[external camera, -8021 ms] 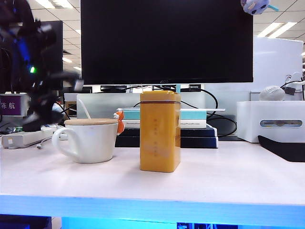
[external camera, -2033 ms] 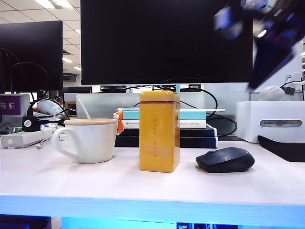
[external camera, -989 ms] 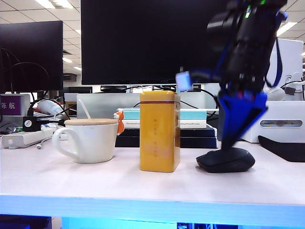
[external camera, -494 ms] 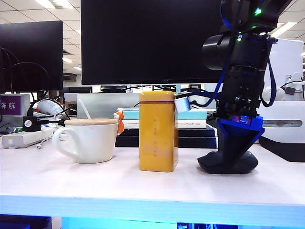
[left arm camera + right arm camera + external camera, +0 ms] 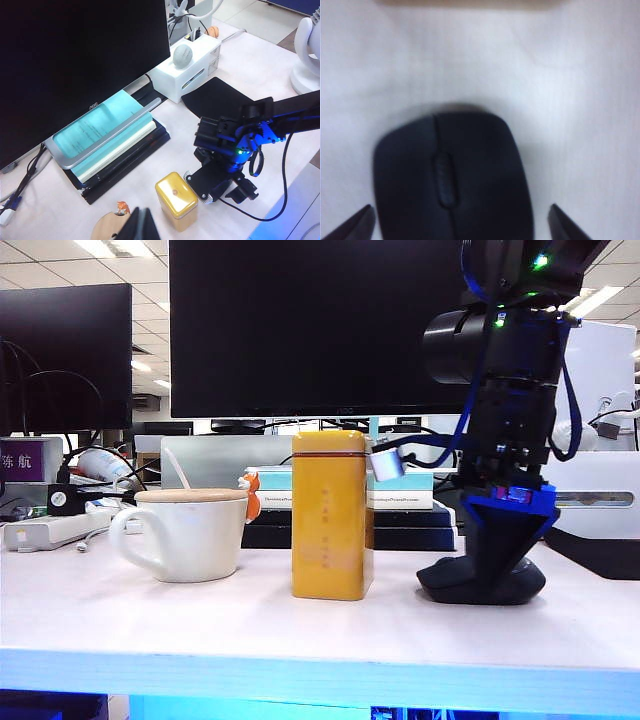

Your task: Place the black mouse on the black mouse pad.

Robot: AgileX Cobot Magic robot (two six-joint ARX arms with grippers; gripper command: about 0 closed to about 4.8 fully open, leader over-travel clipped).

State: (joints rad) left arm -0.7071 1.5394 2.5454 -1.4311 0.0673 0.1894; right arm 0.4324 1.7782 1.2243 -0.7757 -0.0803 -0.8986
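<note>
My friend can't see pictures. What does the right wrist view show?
A black mouse lies on a white table, seen from right above. The right tool is open, its two dark fingertips on either side of the mouse, not squeezing it yet.

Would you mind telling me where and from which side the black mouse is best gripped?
Grip the black mouse across its two long flanks, coming straight down from above. Its low dome gives no hold on top, and the right tool, open, already straddles it on the table.
</note>
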